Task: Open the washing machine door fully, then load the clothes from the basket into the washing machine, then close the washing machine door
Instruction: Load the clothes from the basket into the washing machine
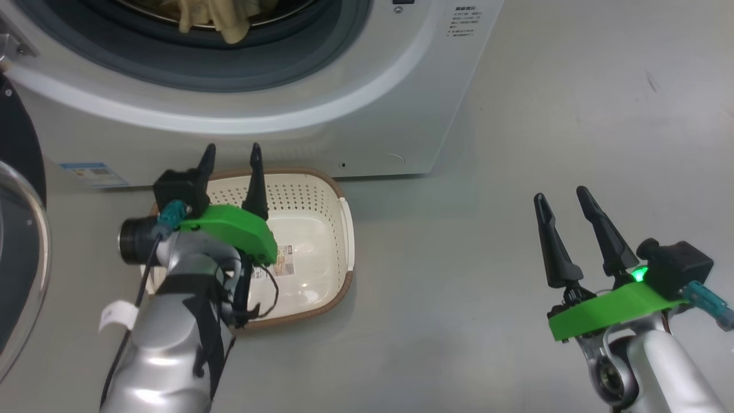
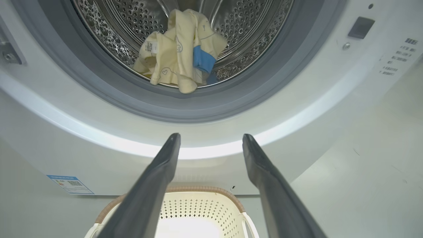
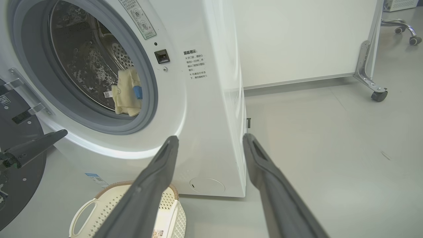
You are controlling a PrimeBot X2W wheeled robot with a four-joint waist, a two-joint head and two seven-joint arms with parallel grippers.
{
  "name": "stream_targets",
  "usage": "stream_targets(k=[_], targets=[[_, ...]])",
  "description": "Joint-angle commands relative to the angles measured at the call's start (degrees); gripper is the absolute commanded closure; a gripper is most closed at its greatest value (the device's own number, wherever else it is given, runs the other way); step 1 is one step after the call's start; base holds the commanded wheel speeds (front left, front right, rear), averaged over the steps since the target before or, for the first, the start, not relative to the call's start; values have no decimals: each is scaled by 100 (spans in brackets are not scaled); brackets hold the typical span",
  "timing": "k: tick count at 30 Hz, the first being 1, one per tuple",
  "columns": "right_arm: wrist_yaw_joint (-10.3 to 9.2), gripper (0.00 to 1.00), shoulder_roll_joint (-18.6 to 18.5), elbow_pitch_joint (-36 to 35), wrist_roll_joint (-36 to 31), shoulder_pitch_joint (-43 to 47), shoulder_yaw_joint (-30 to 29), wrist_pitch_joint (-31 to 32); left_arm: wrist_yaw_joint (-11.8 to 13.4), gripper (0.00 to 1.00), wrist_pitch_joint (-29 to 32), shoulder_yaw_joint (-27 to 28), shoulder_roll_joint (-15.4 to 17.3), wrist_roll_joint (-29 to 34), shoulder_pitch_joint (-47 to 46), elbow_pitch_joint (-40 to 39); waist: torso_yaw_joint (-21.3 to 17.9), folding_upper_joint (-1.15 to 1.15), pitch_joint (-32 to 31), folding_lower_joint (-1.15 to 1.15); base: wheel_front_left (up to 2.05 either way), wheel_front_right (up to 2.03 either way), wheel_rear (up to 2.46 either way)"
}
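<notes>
On the floor against the front of the washing machine (image 1: 367, 97), the basket (image 1: 338, 229) stands with its bottom bare, and the clothes (image 2: 180, 56) lie heaped at the drum's front lip. The washing machine door (image 1: 20, 252) stands swung open at the left. The left gripper (image 1: 232, 150) hovers over the basket's far rim and the right gripper (image 1: 561, 195) over floor well to its right, both spread wide, holding nothing.

I am counting one washing machine (image 1: 344, 115), one washing machine door (image 3: 19, 172) and one basket (image 1: 312, 192). I am seeing one clump of clothes (image 2: 178, 56).
</notes>
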Motion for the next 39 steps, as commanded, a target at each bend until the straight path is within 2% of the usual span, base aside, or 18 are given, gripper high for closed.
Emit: stream_targets(k=[1,8,12,16,20,25,28,39], targets=[[-16,0,-132,-207,-37,39,49,-37,26,0,-62,104,144,3,48,-372,49,0,-52,0,0,0,0],[-16,0,-224,-216,-98,174,8,-37,194,0,-63,285,144,320,1467,-1747,143,0,-310,0,0,0,0],[-16,0,-255,-210,-149,277,-27,-37,138,0,-63,513,153,649,2164,-2365,214,0,-504,0,0,0,0],[-16,0,-256,-215,-181,384,-65,-37,138,0,-63,969,151,773,2819,-2816,242,0,-729,0,0,0,0],[-16,0,-251,-216,-195,502,-106,-37,142,0,-63,1271,146,767,3352,-3071,264,0,-914,0,0,0,0],[-16,0,-238,-207,-218,622,-148,-37,215,0,-63,1399,145,643,3719,-3304,306,0,-1091,0,0,0,0],[-16,0,-231,-185,-234,742,-167,-37,167,0,-63,1465,145,608,3939,-3367,339,0,-1270,0,0,0,0],[-16,0,-215,-192,-271,866,-126,-37,74,0,-63,1605,144,753,4196,-3529,276,0,-1465,0,0,0,0]])
